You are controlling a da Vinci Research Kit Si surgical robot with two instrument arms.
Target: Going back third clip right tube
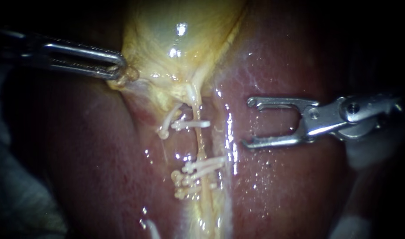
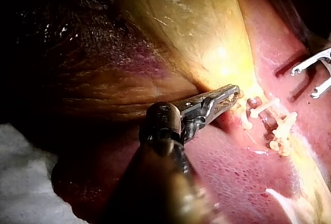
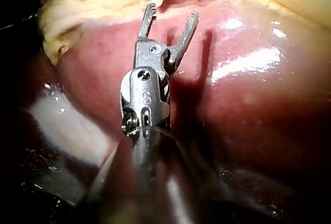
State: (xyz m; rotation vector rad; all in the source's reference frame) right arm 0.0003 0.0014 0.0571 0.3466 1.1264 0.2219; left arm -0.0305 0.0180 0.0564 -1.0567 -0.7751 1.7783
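Right instrument (image 1: 249, 123): hand wide open, empty, over the liver (image 1: 282, 186), just beside the clips (image 1: 201, 167) on the tube (image 1: 201, 144), not touching. Left instrument (image 1: 119, 71): hand clamped on gallbladder (image 1: 176, 40) edge. Judgement: withdraw straight along the shaft, clear of the clips.

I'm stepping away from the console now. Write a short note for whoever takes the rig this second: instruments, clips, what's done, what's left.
Left instrument: jaws shut on the gallbladder at its lower edge.
Right instrument: jaws open and empty, over the liver, beside the tube but clear of it.
Clips: white, across the tube, some higher and a cluster lower.
Done: clips are on; the right jaws carry none.
Left: probably draw the right instrument clear while the left holds its grip.
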